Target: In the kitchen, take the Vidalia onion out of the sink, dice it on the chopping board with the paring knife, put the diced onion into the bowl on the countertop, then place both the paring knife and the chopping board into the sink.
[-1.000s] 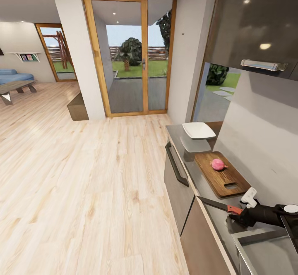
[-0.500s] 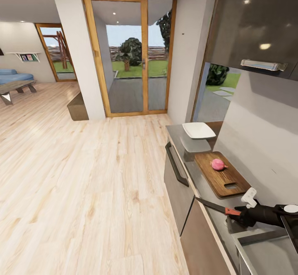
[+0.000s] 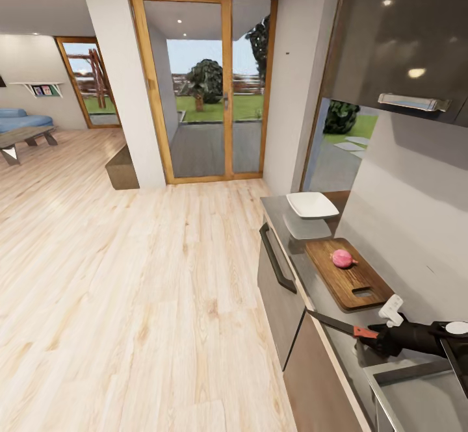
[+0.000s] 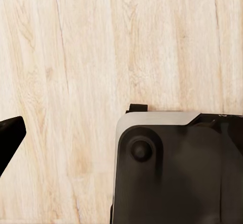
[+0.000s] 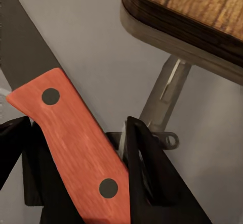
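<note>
One right claw (image 3: pixel 379 340) is seen low over the countertop (image 3: pixel 312 269), and it is closed on one paring knife (image 3: pixel 341 325) by the red handle. In the right wrist view, the handle (image 5: pixel 76 143) is squeezed between the two black fingers (image 5: pixel 139 158), and two dark dots can be counted on it. The dark blade is pointed away from the claw, out over the counter's front edge.

One chopping board (image 3: pixel 348 273) is laid flat just past the claw, with one slot hole at the end nearest the claw. One pink Vidalia onion (image 3: pixel 342 258) is sat on the board, whole. One white bowl (image 3: pixel 312 204) is found farther on, beyond the board. One sink (image 3: pixel 416 399) is seen just behind the claw.

In the left wrist view, one dark fingertip (image 4: pixel 10 133) is shown above the wooden floor (image 4: pixel 101 57); whether the left claw is wide or narrow cannot be told.
</note>
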`<state>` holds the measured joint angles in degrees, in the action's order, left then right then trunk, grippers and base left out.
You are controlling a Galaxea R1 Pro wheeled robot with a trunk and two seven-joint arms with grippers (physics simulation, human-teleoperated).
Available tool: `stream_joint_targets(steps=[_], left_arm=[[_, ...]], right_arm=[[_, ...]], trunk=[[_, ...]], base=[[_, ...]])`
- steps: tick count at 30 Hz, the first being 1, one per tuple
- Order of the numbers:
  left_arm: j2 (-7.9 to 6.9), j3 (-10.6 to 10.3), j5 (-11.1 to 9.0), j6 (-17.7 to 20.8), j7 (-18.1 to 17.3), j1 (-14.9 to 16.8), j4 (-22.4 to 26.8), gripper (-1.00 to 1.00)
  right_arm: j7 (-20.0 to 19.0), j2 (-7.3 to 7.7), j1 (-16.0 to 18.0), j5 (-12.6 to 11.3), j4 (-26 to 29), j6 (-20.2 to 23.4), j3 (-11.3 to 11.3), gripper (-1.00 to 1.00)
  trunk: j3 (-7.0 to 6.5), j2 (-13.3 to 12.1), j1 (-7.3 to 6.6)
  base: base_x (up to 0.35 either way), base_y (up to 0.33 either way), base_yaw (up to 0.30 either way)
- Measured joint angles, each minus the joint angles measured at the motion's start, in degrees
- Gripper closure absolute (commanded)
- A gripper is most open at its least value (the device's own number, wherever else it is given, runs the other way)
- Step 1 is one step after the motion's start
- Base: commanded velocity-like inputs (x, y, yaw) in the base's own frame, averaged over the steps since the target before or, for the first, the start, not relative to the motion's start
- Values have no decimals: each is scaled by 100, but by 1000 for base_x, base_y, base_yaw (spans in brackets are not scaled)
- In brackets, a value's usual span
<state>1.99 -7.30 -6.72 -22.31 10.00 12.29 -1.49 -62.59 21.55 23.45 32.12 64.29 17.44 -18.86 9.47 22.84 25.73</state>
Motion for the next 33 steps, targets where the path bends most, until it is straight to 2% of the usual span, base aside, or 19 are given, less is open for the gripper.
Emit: stream_joint_targets(steps=[9,13,16,26,28,33], left_arm=[[0,-1,0,-1,-1,0,0,-100],[0,-1,0,-1,0,0,-1,-100],[0,0,0,-1,1,0,-1,-100],[0,0,0,-2,1,0,-1,-100],[0,0,0,-3,1,0,-1,-100],[0,0,0,0,1,0,-1,-100]], right_arm=[[-28,-21,0,3,13,-6,31,100],[-11,-25,1,40,145,-63,357,100],[-10,-25,2,41,187,-68,463,100],[-14,-39,2,35,205,-62,500,100],[-13,-138,3,44,246,-74,526,100],[-21,-189,2,36,273,-60,555,100]], trunk=[[0,0,0],[0,-1,1],[0,-1,1],[0,-1,1],[0,-1,1],[0,-1,1]], base=[[0,0,0],[0,0,0],[0,0,0],[0,0,0],[0,0,0],[0,0,0]])
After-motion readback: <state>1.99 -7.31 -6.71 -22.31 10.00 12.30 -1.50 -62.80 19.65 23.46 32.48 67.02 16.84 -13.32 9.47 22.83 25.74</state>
